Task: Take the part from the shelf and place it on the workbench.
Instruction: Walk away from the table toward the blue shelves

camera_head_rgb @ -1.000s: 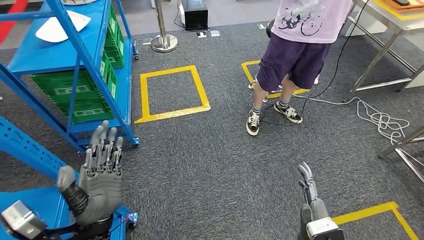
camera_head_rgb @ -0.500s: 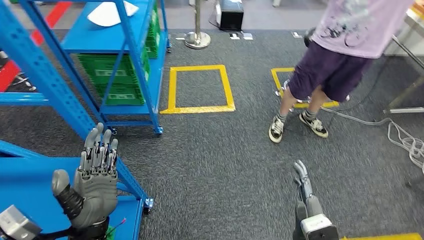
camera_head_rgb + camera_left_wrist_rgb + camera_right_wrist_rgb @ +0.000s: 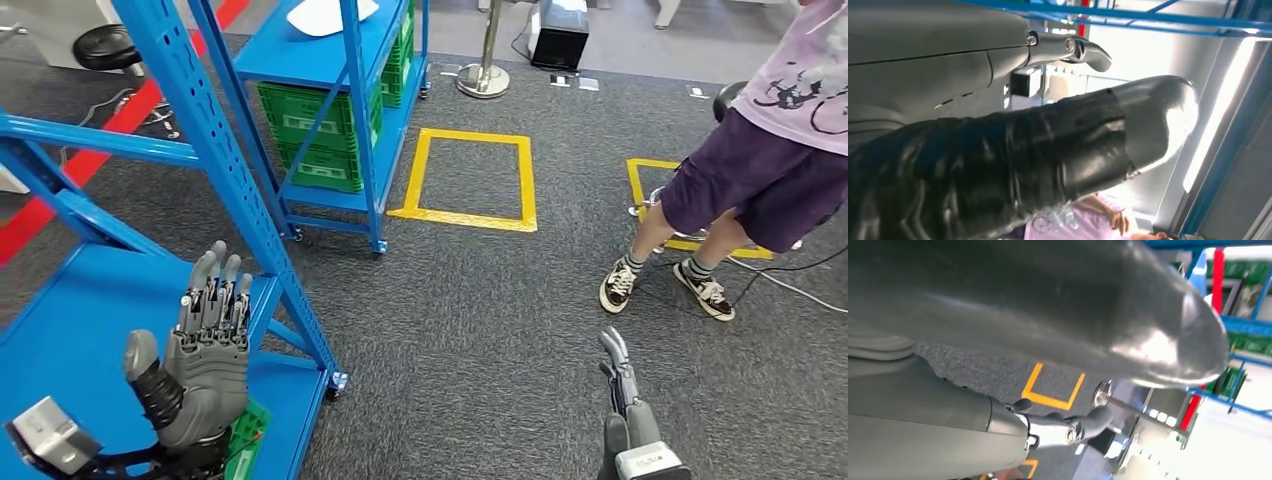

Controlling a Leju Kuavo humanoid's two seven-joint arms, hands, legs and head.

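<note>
Grey left hand with dark ribbed thumb

The right hand looms close, its thick grey thumb above darker fingers with nothing in them, over dark grey carpet marked with yellow floor tape; blue metal shelving stands beyond.

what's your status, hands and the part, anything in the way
Left hand open, raised over blue shelf. Right hand open, low. Part not yet held. Person standing ahead right.
</note>
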